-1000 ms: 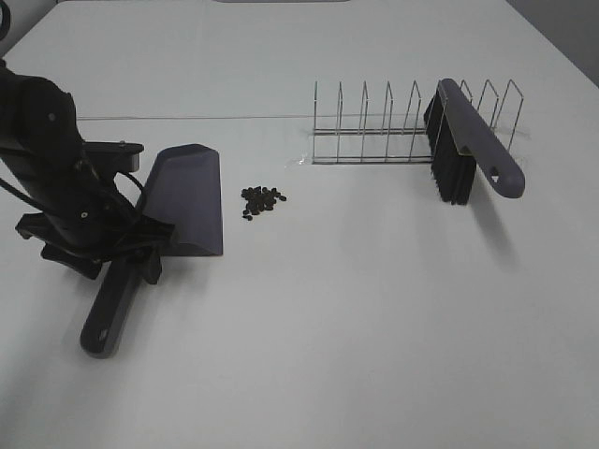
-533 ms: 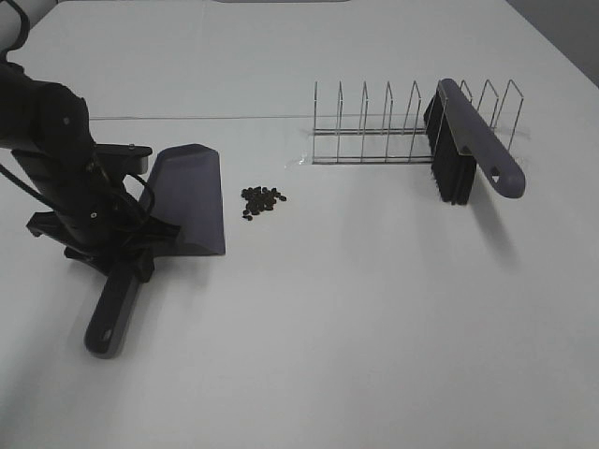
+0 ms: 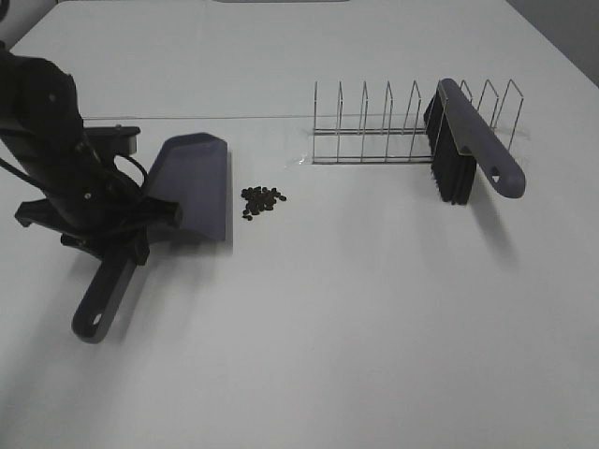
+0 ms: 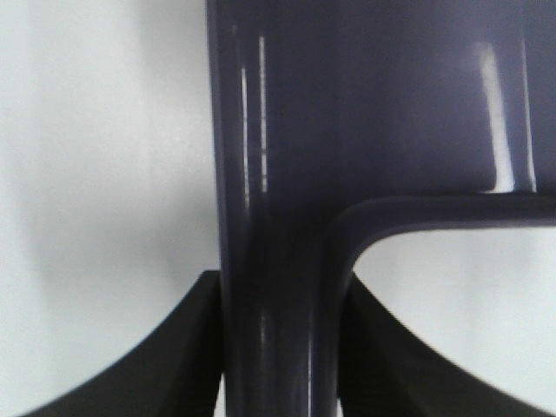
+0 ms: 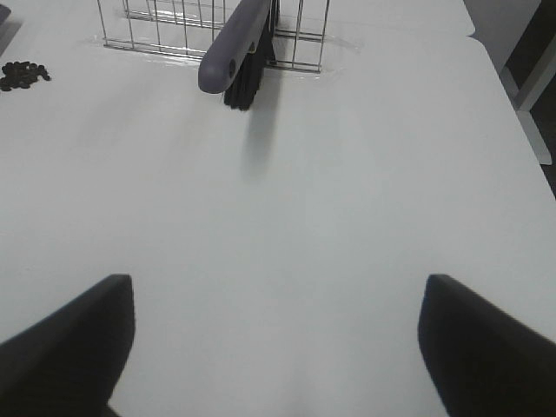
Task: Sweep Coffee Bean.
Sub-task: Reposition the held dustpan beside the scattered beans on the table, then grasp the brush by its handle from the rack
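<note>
A cluster of dark coffee beans (image 3: 261,199) lies on the white table just right of the grey dustpan (image 3: 191,186); it also shows in the right wrist view (image 5: 23,74). My left gripper (image 3: 122,245) is shut on the dustpan's handle (image 4: 274,313), with the blade's front edge close to the beans. The grey brush with black bristles (image 3: 460,154) leans in the wire rack (image 3: 393,126), and shows in the right wrist view (image 5: 239,48). My right gripper (image 5: 274,343) is open and empty, far from the brush, and out of the exterior view.
The wire rack (image 5: 200,30) stands at the back right of the table. The table's right edge (image 5: 508,95) lies beyond the brush.
My left arm has shifted the dustpan slightly: the blade moved a little right and back, closer to the beans, and the handle swung left. Beans, brush and rack have not moved.
</note>
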